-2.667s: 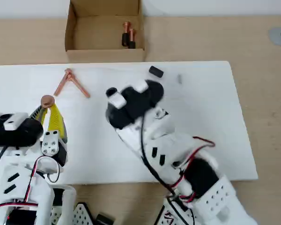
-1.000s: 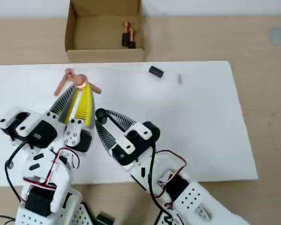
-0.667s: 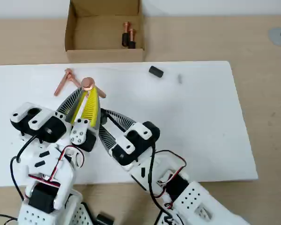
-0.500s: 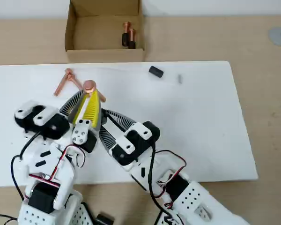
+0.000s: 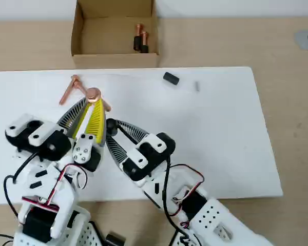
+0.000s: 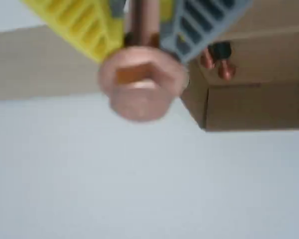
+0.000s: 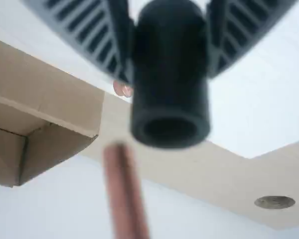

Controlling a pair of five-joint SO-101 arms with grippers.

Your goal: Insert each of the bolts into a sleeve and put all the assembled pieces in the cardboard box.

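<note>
My left gripper [image 5: 93,101], with one yellow and one grey finger, is shut on a copper bolt [image 5: 94,94] over the left part of the white board [image 5: 220,133]. Its hex head [image 6: 142,89] points out past the fingertips. Just to its right, my black right gripper [image 5: 111,126] is shut on a black sleeve [image 7: 170,74] whose open end faces outward. A copper bolt shaft [image 7: 124,194] lies below that opening. The cardboard box [image 5: 79,36] stands behind the board with two assembled pieces [image 5: 140,39] inside.
Two loose bolts [image 5: 71,88] lie crossed on the board's far left, one partly behind the left gripper. A spare black sleeve [image 5: 170,78] and a small grey piece [image 5: 197,86] lie near the far edge. A grey disc [image 5: 304,39] sits on the wooden table at far right.
The left arm swung the bolt rightward toward the sleeve, then drew back slightly to the left. The right arm has held still over the last second.
</note>
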